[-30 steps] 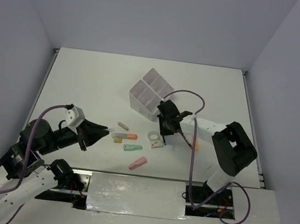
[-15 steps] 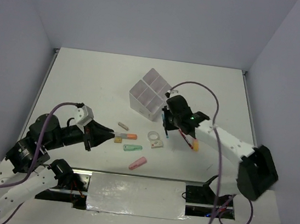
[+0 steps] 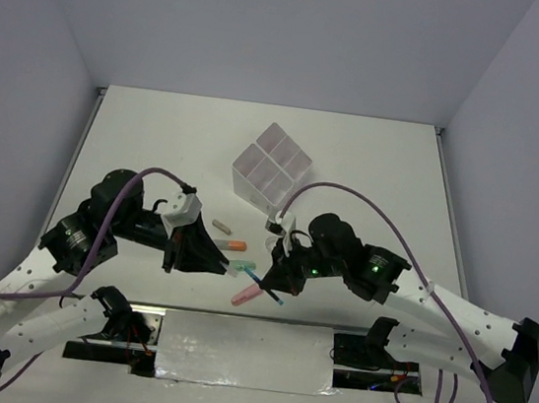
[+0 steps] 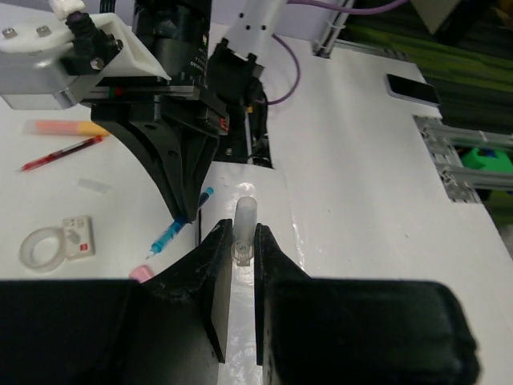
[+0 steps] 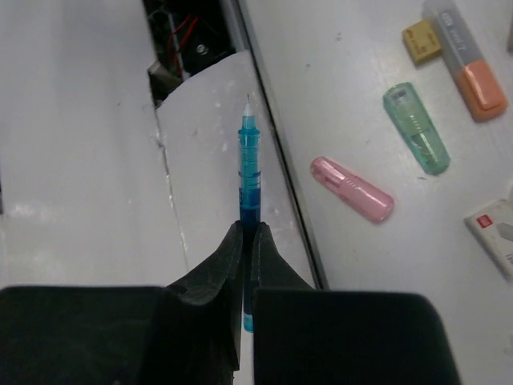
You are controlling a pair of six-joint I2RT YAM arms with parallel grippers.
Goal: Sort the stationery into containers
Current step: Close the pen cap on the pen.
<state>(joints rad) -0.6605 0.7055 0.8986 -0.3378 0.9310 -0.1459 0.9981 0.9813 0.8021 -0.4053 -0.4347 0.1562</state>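
My left gripper (image 4: 243, 237) is shut on a short clear pen cap (image 4: 244, 218), which sticks out forward between the fingertips. My right gripper (image 5: 248, 233) is shut on a thin blue pen (image 5: 250, 172) with its bare tip pointing away. From above, the left gripper (image 3: 229, 266) and right gripper (image 3: 275, 278) face each other near the table's front edge, with the blue pen (image 3: 266, 289) slanting between them. The divided translucent box (image 3: 272, 167) stands behind them. Pink (image 5: 351, 188), green (image 5: 415, 128) and orange (image 5: 469, 64) markers lie on the table.
A tape roll (image 4: 42, 247), a white eraser (image 4: 78, 238) and a red pen (image 4: 60, 154) lie beyond the right gripper. A tan eraser (image 5: 422, 42) sits by the orange marker. A small grey piece (image 3: 221, 226) lies behind them. The table's front lip (image 3: 245, 352) is just below.
The right gripper shut on the blue pen beside the box and carried it toward the front edge. The left arm swung right, bringing the cap toward the pen.
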